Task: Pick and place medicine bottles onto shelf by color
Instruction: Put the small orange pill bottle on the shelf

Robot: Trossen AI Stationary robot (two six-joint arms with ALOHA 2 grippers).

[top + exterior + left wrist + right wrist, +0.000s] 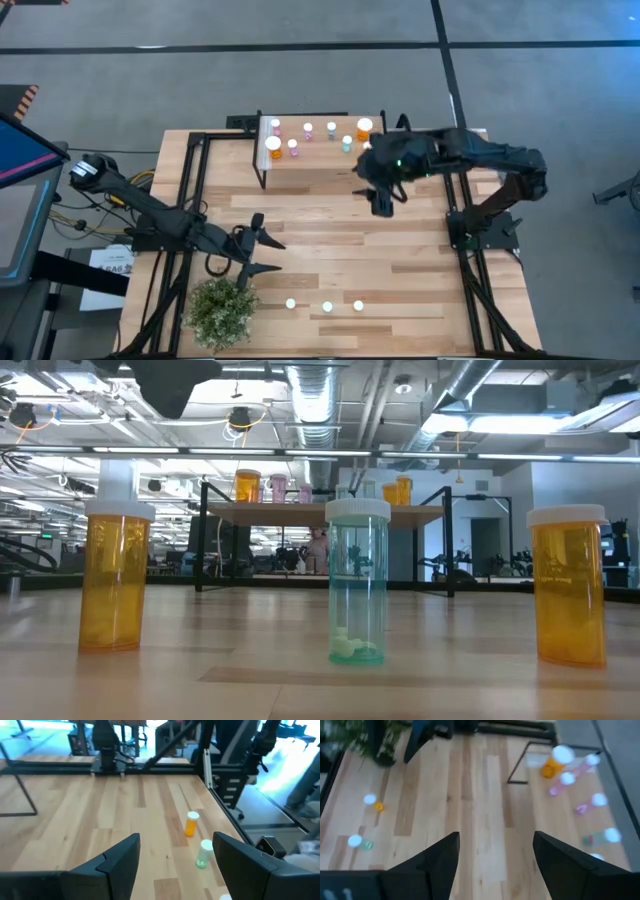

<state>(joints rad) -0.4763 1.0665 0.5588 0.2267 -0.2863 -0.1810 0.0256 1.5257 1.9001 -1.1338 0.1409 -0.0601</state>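
Right end effector, released, empty, beside the shelf; left end effector released (low view alone shows teal bottle's pills).

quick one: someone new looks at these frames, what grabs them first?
Probably the three medicine bottles looming in the low view, two orange flanking a teal one, standing in a row on the table's near edge beside the potted plant. Next, the shelf at the far edge, already carrying a cluster of orange, pink and teal bottles. The right gripper hangs open just in front of the shelf; the left gripper sits open near the plant.
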